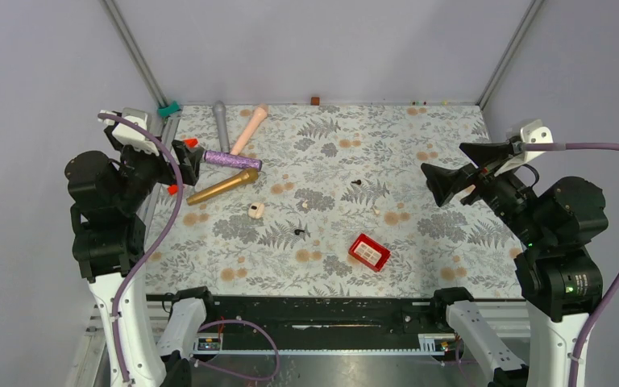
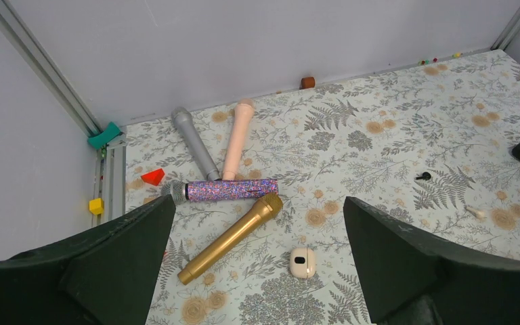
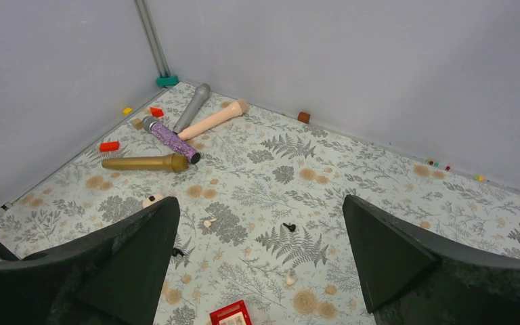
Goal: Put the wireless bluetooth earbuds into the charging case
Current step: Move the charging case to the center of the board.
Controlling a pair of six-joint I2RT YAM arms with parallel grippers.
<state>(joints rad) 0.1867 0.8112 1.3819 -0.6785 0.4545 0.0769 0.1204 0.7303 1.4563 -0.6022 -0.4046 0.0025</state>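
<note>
Earbuds (image 1: 304, 205), cream and black ones, lie scattered on the flowered mat (image 1: 451, 266), apart from the cream charging case (image 1: 256, 210) beside the gold microphone (image 1: 224, 186). The left gripper (image 2: 258, 201) and right gripper (image 3: 261, 200) hang above, jaws wide apart, holding nothing. Such tiny buds may slip or flick away if the pinch is off-centre.

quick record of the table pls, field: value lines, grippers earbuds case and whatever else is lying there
left gripper: open, raised, empty
right gripper: open, raised, empty
black earbuds: two, loose mid-table
whitish earbuds: two, loose mid-table
charging case: cream, near the gold microphone, not touching it
microphones: four, clustered far left
red box: nearer the arms, alone
</note>
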